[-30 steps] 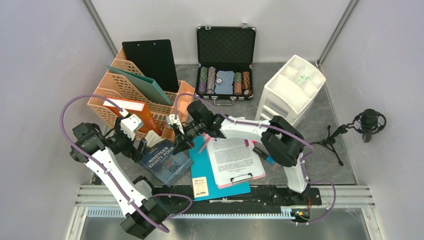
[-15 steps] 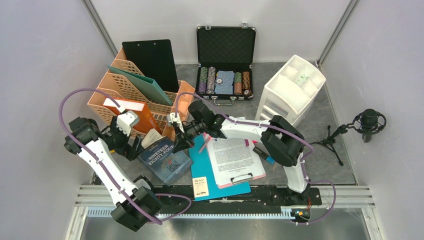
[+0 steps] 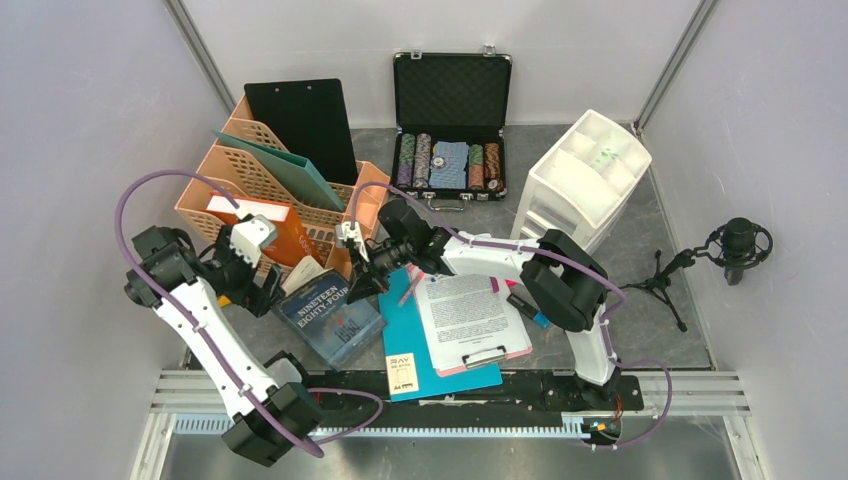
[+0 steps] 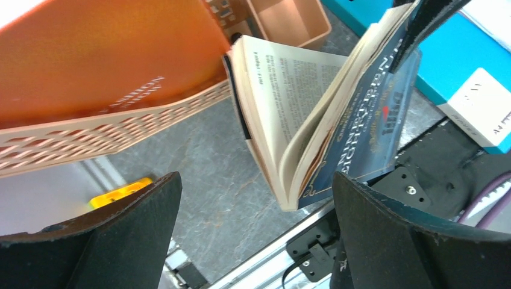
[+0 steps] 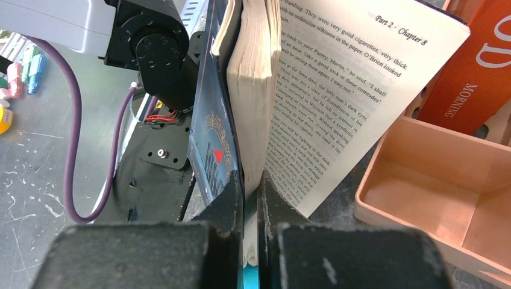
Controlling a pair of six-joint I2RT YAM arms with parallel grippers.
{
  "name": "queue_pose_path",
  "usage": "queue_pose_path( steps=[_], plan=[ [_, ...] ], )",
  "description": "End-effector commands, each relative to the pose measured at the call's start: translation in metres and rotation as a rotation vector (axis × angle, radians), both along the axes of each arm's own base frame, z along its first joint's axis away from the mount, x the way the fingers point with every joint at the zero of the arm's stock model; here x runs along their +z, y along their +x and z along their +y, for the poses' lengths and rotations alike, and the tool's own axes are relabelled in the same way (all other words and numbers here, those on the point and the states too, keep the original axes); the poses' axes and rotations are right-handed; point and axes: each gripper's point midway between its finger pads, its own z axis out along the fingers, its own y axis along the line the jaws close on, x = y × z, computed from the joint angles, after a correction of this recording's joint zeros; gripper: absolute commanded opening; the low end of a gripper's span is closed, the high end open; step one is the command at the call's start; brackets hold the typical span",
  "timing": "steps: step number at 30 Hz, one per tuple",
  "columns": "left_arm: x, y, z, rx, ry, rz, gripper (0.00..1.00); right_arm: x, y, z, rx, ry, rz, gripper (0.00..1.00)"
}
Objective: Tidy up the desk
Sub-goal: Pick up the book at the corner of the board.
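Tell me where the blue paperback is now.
In the top view the blue paperback is left of centre, in front of the peach file rack and beside the teal folder, with the right gripper shut on its cover.

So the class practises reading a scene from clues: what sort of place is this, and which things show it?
Probably a robot test cell staged as an office: pale walls enclose the desk, two arms are bolted at its front rail, with a file organiser, clipboard and paperback in view.
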Motion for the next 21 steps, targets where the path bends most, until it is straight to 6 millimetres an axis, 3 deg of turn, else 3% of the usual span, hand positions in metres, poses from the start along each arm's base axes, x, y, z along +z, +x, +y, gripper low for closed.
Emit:
queue_pose_path(
  steps=[1, 7, 17, 21],
  plan=[
    [-0.017, -0.017, -0.028, 0.000, -0.149, 0.140, 1.00, 0.021, 0.010, 0.000, -0.008, 0.060, -0.024, 0.00],
    [-0.034, -0.026, -0.048, -0.062, -0.205, 0.216, 1.00, 0.024, 0.010, 0.000, -0.009, 0.065, -0.026, 0.00],
    [-0.053, -0.015, -0.037, -0.049, -0.209, 0.246, 1.00, 0.026, 0.006, -0.006, -0.008, 0.071, -0.032, 0.00],
    [-0.066, -0.023, -0.038, -0.069, -0.215, 0.303, 1.00, 0.026, 0.007, -0.009, -0.015, 0.071, -0.043, 0.00]
  ],
)
